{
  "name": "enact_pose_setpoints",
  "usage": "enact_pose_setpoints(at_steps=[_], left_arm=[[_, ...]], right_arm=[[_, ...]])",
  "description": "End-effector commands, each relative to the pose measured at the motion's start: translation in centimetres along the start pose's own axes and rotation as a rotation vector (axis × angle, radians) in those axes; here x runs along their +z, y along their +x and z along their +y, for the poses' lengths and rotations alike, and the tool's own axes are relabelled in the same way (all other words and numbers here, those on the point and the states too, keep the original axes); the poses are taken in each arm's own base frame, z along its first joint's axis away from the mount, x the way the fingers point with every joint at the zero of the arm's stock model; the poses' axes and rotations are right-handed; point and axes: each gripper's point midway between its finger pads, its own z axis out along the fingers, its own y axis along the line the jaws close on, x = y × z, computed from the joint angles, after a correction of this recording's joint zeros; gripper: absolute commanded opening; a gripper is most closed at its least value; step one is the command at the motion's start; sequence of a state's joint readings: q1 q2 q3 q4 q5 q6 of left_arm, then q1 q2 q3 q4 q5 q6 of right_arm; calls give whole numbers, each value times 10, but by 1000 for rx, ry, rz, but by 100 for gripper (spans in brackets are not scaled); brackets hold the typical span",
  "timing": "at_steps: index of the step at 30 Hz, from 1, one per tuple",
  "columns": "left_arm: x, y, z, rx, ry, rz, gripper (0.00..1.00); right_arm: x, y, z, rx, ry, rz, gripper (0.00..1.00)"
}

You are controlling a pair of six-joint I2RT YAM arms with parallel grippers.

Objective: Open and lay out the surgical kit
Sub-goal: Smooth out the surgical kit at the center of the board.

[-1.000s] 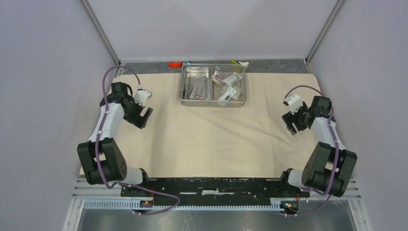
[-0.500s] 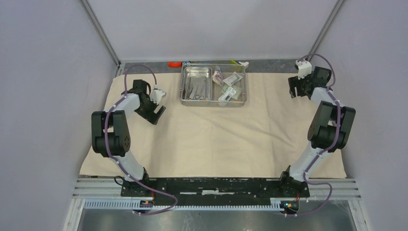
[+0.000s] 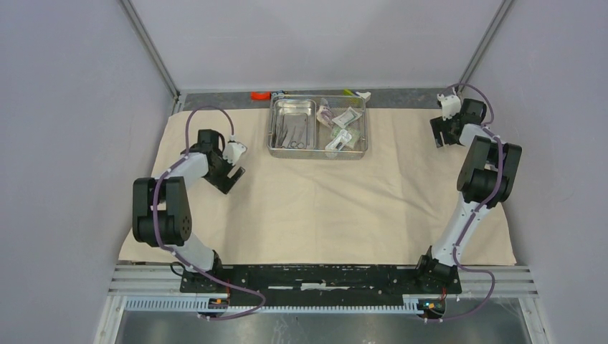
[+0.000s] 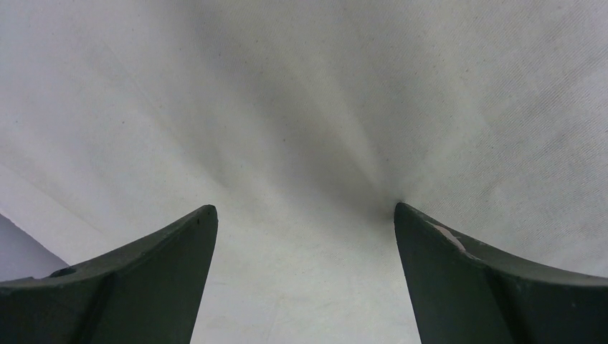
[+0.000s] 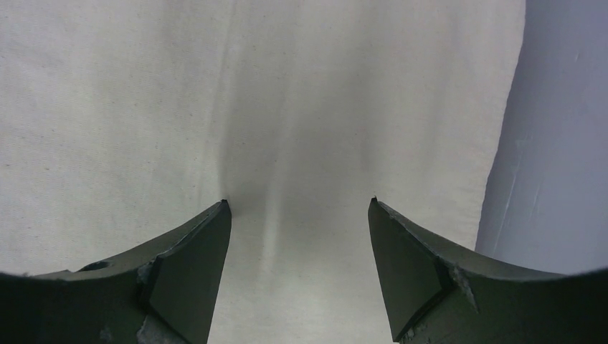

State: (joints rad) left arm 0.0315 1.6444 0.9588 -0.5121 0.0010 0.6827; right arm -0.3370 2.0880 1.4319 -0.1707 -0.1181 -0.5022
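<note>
The beige cloth wrap [image 3: 323, 193] lies spread flat over the table. At its far middle stands the steel tray [image 3: 366, 136], with a smaller inner tray [image 3: 292, 109] on the left holding thin metal instruments [image 3: 290, 133] and sealed packets [image 3: 343, 129] on the right. My left gripper [image 3: 226, 178] hovers low over the cloth left of the tray. In the left wrist view this gripper [image 4: 305, 209] is open, its tips on bare cloth [image 4: 301, 107]. My right gripper [image 3: 440, 136] is at the cloth's far right corner. It stands open [image 5: 300, 202] with its tips on the cloth [image 5: 215, 86], near the cloth's edge.
A small orange piece [image 3: 259, 94] and a yellow-green and white object [image 3: 358, 94] lie on the grey strip behind the tray. Grey walls close in on both sides, the right wall [image 5: 559, 143] just beyond the cloth's edge. The arm bases sit at the near rail [image 3: 315, 276].
The right arm has reached forward from the side. The right gripper swung to the far right corner of the cloth. The left gripper moved only slightly toward the tray and came down lower.
</note>
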Motion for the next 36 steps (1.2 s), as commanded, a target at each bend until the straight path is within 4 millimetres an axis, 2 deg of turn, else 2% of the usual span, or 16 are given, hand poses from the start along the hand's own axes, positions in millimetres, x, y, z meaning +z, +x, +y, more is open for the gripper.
enact_pose_setpoints(at_steps=[1, 10, 19, 27, 29, 32, 36], left_arm=[[6, 60, -22, 82, 41, 186, 100], [3, 84, -35, 90, 47, 220, 100], [-8, 105, -47, 113, 48, 245, 100], [-21, 111, -51, 142, 47, 238, 100], [-25, 100, -47, 127, 40, 204, 100], [-37, 71, -48, 83, 81, 109, 100], [-62, 11, -60, 111, 160, -87, 100]], right_arm=[[3, 13, -18, -53, 67, 49, 77], [7, 30, -40, -109, 122, 120, 77], [19, 39, -49, -158, 141, 171, 77], [19, 30, -59, -172, 164, 172, 77], [13, 22, -58, -170, 156, 143, 77], [-4, 3, -56, -150, 132, 75, 77], [-41, -30, -47, -126, 87, -64, 78]])
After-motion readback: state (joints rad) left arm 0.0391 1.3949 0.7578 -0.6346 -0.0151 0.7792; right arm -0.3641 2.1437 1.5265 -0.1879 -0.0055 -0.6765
